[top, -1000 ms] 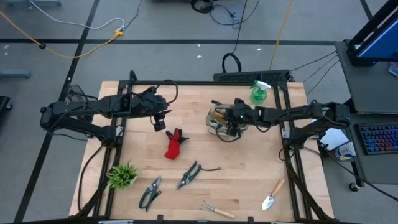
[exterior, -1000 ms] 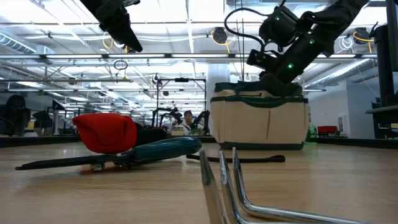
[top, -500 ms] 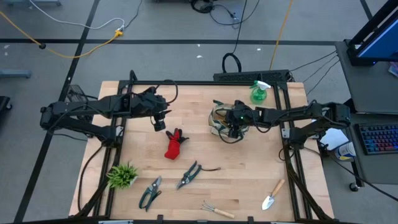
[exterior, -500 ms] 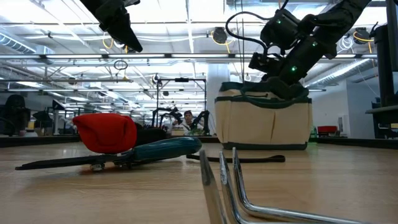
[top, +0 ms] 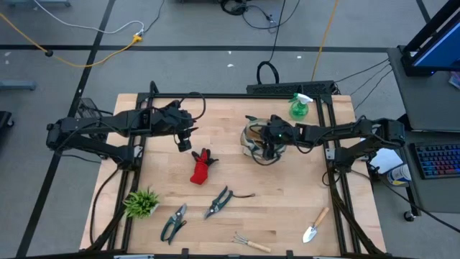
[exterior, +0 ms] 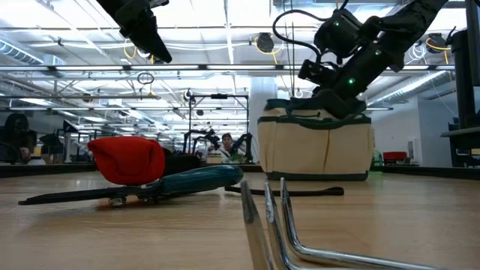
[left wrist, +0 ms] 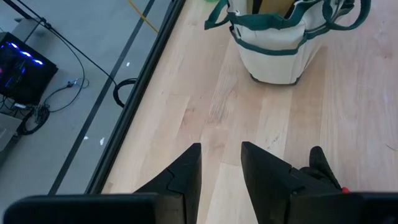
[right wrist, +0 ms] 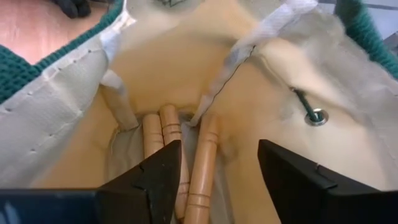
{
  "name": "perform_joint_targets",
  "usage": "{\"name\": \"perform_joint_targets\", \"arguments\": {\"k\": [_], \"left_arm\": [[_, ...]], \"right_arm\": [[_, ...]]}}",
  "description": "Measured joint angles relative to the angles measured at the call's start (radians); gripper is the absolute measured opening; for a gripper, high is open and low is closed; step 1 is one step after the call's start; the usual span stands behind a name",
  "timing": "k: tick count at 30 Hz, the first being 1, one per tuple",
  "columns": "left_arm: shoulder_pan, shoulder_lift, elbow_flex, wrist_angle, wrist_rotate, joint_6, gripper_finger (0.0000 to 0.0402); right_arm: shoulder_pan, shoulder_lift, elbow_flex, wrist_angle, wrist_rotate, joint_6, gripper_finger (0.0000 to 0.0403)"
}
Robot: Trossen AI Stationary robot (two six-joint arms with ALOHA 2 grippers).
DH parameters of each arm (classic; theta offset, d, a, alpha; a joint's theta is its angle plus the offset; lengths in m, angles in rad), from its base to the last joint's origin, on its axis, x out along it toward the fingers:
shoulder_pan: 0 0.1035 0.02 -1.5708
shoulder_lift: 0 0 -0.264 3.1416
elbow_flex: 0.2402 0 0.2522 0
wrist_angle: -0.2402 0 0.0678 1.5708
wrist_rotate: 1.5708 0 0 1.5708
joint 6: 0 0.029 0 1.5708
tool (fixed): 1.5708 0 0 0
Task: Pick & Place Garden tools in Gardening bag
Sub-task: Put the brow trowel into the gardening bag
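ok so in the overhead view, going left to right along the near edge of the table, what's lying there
Spiky green plant tuft → dark-handled pruning shears → second pair of shears → wooden-handled hand rake → wooden-handled metal trowel.

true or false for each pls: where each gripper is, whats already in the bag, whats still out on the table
1. The right gripper is at the mouth of the gardening bag. True.
2. The bag is empty inside. False: wooden handles lie in it.
3. The red glove lies on the table. True.
4. The left gripper holds the glove. False: its fingers are open and empty, above the table.
5. The spray bottle is in the bag. False: it stands beyond the bag.
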State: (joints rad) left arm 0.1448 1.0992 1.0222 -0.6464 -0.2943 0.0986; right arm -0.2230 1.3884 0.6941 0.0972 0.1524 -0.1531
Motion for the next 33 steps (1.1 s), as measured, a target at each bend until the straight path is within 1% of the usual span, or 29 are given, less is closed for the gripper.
{"name": "perform_joint_targets", "arguments": {"k": [5,18,29,33], "left_arm": [[0.0,0.0,0.0,0.0,0.0,0.0,0.0118],[0.0,0.0,0.0,0.0,0.0,-0.007,0.0118],[0.0,0.0,0.0,-0.001,0.0,-0.026,0.0118],[0.0,0.0,0.0,-0.001,0.0,-0.027,0.0118]], "right_arm": [[0.0,0.0,0.0,0.004,0.0,0.0,0.0211],[0.001,0.0,0.0,0.006,0.0,-0.001,0.0201],[0.001,0.0,0.0,0.123,0.0,-0.05,0.0201],[0.002,-0.001,0.0,0.127,0.0,-0.05,0.0201]]}}
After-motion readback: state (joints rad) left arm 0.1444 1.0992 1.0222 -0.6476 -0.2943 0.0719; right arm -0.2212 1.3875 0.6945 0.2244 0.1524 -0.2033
